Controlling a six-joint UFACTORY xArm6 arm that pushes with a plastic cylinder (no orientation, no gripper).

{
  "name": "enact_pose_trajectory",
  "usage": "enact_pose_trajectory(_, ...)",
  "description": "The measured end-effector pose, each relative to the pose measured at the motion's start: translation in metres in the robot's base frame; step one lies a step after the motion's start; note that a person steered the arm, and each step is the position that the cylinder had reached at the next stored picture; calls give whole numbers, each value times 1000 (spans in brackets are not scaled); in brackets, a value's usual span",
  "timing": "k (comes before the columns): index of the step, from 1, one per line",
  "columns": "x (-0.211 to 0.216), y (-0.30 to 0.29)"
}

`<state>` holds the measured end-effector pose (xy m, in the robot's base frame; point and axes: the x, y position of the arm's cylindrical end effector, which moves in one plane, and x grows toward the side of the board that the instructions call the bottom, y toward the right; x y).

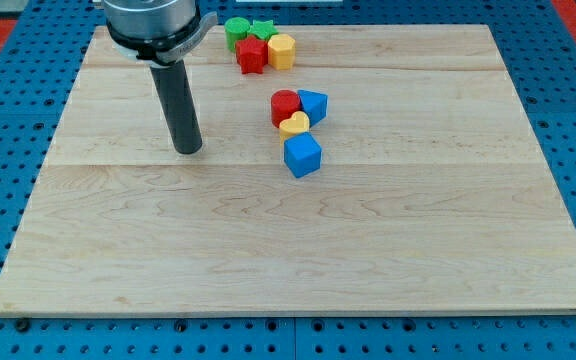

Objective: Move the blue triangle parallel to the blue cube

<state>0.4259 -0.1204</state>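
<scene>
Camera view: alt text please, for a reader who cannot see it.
My tip rests on the wooden board, left of and apart from a cluster: blue triangle, red block, yellow heart, blue cube. Four more blocks sit at the top edge.

Just above frame centre, the blue triangle [313, 104] lies flat; the blue cube [303, 155] sits just below it, corner forward.
</scene>
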Motion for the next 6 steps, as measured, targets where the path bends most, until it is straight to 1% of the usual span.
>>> enact_pose_trajectory(1, 11, 28)
enact_pose_trajectory(2, 13, 73)
enact_pose_trajectory(4, 18, 83)
enact_pose_trajectory(5, 22, 117)
enact_pose_trajectory(6, 25, 135)
